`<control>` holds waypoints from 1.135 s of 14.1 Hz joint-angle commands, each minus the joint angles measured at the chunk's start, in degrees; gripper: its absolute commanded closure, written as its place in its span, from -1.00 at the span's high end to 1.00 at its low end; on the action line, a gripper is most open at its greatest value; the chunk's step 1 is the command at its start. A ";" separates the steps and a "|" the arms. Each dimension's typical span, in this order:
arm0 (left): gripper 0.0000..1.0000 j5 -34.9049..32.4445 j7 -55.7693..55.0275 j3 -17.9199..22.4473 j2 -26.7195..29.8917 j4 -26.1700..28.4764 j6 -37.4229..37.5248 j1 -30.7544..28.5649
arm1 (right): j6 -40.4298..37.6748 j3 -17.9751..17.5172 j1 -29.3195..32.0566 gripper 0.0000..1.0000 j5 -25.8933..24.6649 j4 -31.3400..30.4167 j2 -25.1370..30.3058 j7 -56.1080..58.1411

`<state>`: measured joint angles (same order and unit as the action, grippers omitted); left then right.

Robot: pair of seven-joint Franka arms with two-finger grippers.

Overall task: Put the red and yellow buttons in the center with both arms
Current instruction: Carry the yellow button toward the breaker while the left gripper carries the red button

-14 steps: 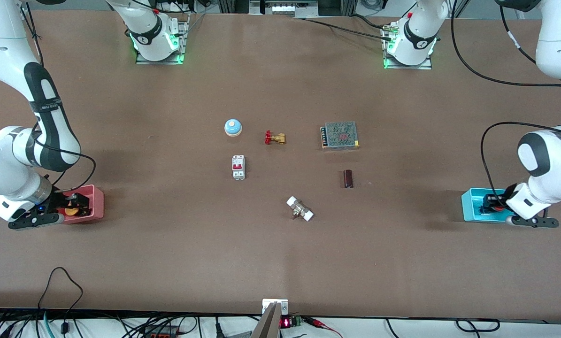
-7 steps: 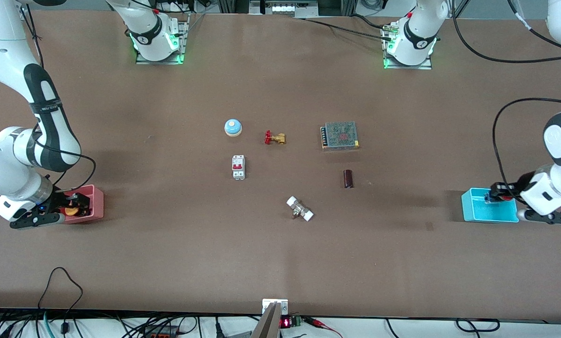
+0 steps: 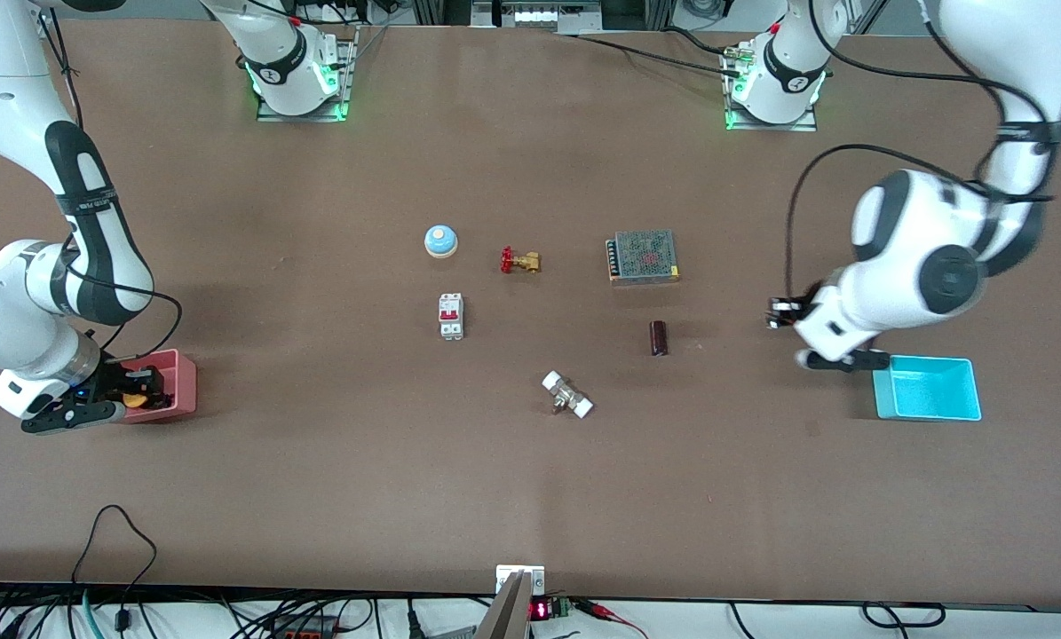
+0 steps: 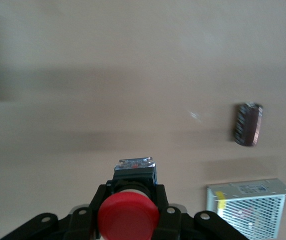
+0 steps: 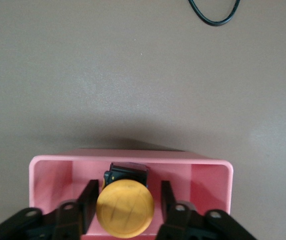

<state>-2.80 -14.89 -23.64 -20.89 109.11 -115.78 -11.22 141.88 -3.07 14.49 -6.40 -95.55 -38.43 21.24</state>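
The left gripper is hanging in the air over bare desk between the blue tray and the dark brown capacitor, its fingers clenched on the red button. In the left wrist view the button's black body and metal terminals are pointing away from the camera, with the capacitor and a corner of the mesh-covered power supply lying on the desk farther off.

The right gripper is sitting low in the pink tray at the right arm's end of the desk. Its fingers are standing released on either side of the yellow button, apart from its black body, and the button is lying in the tray.

Around the middle of the desk are lying a blue dome bell, a red-handled brass valve, a white circuit breaker with red switches, and a white-ended metal fitting, each well apart from the others.
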 commanded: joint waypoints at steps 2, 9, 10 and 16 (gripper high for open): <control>-0.48 -0.72 -5.23 -2.29 3.57 12.60 -10.94 0.22 | 0.85 -1.24 1.24 -0.42 -0.28 -0.52 0.20 1.96; -0.09 -5.27 -7.70 -1.94 1.20 21.23 -26.40 1.55 | -9.90 -4.22 2.12 -0.47 -0.01 -0.60 6.50 1.61; 0.55 -6.68 -7.70 -1.94 1.55 21.41 -26.95 1.20 | -15.01 -5.01 2.03 -0.47 0.42 -0.60 9.57 1.35; 1.00 -6.78 -6.91 -2.37 8.04 16.69 -16.89 1.46 | -30.79 -10.11 -2.34 -0.46 4.29 -4.45 21.89 -12.06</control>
<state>-8.70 -21.59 -25.62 -17.20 128.03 -139.27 -9.97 110.84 -12.00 14.46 -2.84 -95.12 -19.68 15.34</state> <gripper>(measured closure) 0.123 0.626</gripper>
